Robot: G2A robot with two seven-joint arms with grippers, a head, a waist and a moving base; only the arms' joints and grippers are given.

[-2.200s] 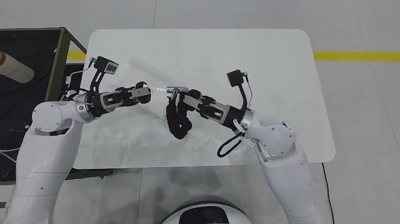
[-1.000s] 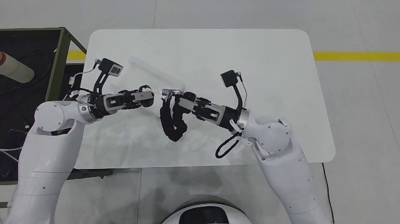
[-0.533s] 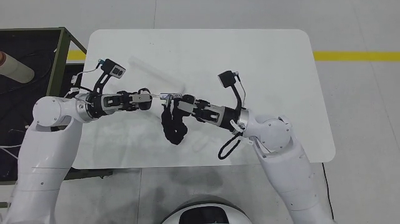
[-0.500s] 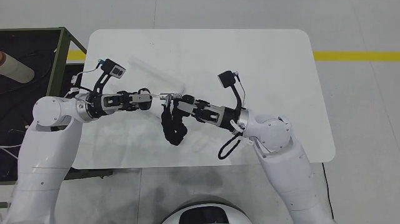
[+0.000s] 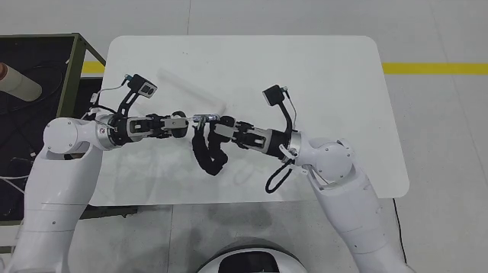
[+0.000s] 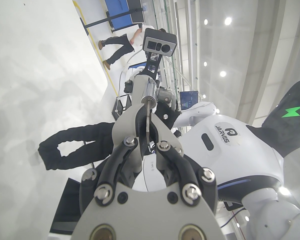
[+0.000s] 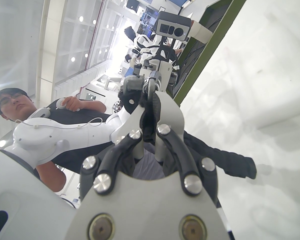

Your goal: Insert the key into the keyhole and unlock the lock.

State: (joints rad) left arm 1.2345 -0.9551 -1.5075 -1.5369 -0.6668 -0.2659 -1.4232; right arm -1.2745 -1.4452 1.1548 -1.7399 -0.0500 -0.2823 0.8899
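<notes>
Pinches key (image 6: 148, 126) edge-on in L gripper (image 6: 147, 116), tip at keyhole (image 6: 149, 100) of lock (image 6: 151, 92) just ahead; clamps lock's sleeve in R gripper (image 7: 147, 101), black loop (image 6: 65, 148) dangling over table (image 5: 320, 67)

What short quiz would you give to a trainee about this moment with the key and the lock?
1. True or false: the left hand grips the key.
2. Where is the black cable? A: wound round the left arm. B: hanging under the right hand. C: lying at the table's far edge.
3. Fill in: the key's tip points at the ____ in the metal end of the lock.
Key: 1 true; 2 B; 3 keyhole.
</notes>
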